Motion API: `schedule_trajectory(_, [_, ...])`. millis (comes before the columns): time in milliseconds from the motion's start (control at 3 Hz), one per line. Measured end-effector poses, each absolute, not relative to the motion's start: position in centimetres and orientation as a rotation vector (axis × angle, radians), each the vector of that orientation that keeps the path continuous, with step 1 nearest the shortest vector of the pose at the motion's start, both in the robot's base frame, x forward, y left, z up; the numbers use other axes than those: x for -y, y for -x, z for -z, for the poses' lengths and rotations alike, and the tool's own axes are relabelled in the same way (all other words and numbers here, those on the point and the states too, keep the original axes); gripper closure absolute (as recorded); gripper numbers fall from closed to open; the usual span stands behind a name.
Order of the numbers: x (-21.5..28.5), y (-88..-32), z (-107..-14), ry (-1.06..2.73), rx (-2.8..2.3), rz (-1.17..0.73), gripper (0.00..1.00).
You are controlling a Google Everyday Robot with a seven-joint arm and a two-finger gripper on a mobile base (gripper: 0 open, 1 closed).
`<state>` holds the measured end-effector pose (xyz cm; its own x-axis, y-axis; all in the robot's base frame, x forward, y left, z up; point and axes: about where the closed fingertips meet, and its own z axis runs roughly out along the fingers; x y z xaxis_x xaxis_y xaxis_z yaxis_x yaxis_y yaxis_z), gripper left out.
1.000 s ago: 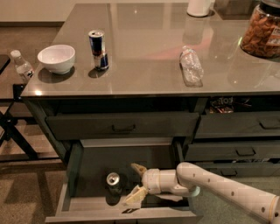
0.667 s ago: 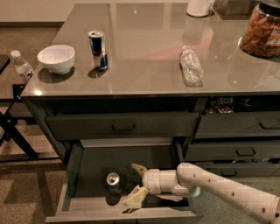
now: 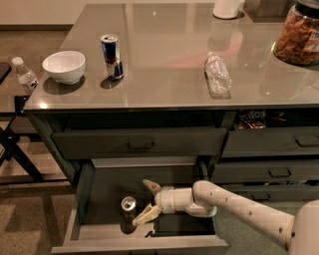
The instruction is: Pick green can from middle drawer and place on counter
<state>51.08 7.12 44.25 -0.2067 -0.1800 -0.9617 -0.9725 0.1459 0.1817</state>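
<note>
The middle drawer (image 3: 99, 234) is pulled open below the counter (image 3: 164, 55). The green can (image 3: 128, 207) stands upright on the drawer floor at the left, its silver top facing the camera and its body mostly in shadow. My gripper (image 3: 146, 201) is inside the drawer just right of the can, reaching in from the right on a white arm. Its two fingers are spread open, one above and one below, and the lower fingertip (image 3: 139, 219) is close to the can's base. It holds nothing.
On the counter stand a white bowl (image 3: 64, 66), a tall blue-and-silver can (image 3: 111, 56), a lying clear plastic bottle (image 3: 218, 74), a snack jar (image 3: 299, 35) and a white container (image 3: 228, 8). A small water bottle (image 3: 24, 74) stands on a side table at the left. The closed top drawer (image 3: 139, 143) is above the open one.
</note>
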Motion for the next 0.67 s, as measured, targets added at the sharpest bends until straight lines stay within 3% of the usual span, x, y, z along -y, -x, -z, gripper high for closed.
schedule_trajectory(667, [-7.65, -51.00, -43.61, 1.136, -1.538, -1.162, 0.00])
